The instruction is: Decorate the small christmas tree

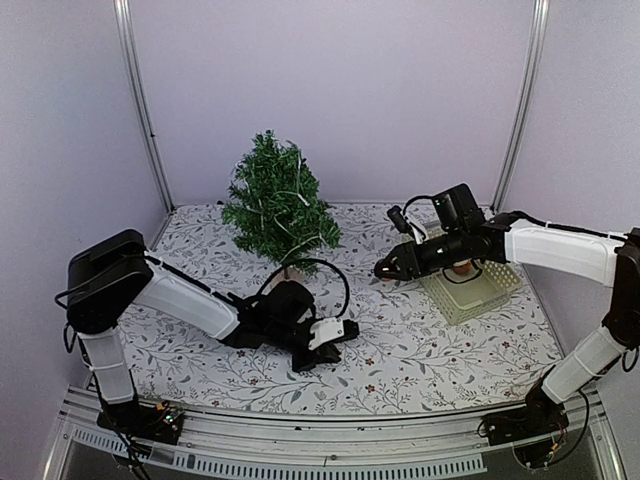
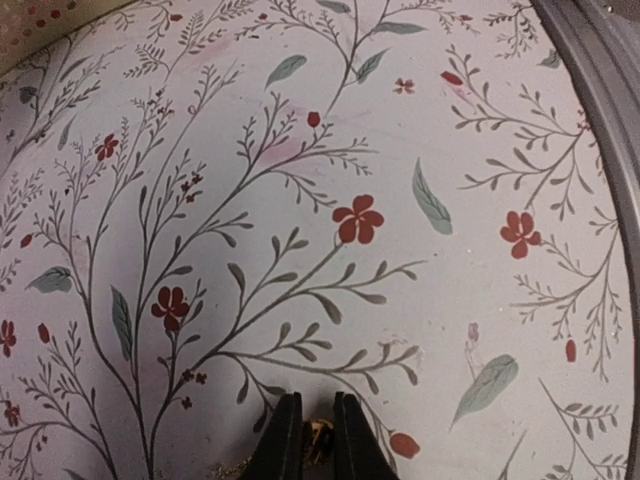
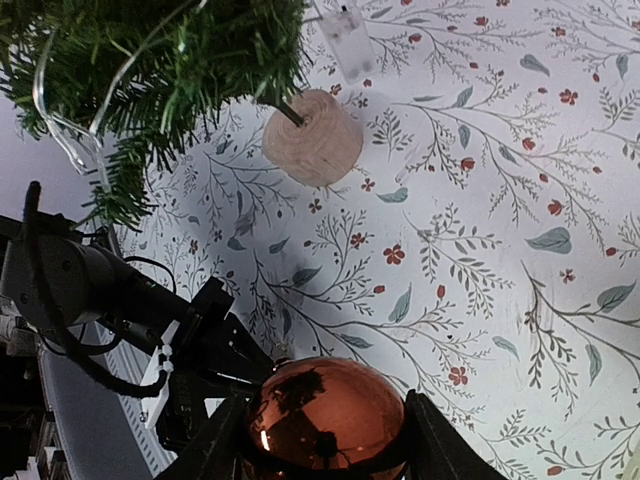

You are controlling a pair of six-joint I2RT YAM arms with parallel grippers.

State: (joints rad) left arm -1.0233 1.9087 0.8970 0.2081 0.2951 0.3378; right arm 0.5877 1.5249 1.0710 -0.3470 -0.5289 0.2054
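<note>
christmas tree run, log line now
left gripper: shut on small gold piece | right gripper: shut on copper bauble | small christmas tree: upright

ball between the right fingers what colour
The ball is shiny copper-orange, clearest in the right wrist view.

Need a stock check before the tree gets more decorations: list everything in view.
tree: one, dark green, back centre of the table, upright on a pale round base
light string: one, white wire, wound through the tree
bauble: one, shiny copper, between the right gripper's fingers
basket: one, pale yellow-green, right side of the table; something orange-brown inside, too small to tell
gold bit: one, tiny, between the left gripper's fingers; too small to identify
cloth: one, white with red flowers and grey-green leaves, covering the table
left gripper: one, black, low at front centre, closed on the gold bit
right gripper: one, black, raised between tree and basket, holding the bauble
</note>
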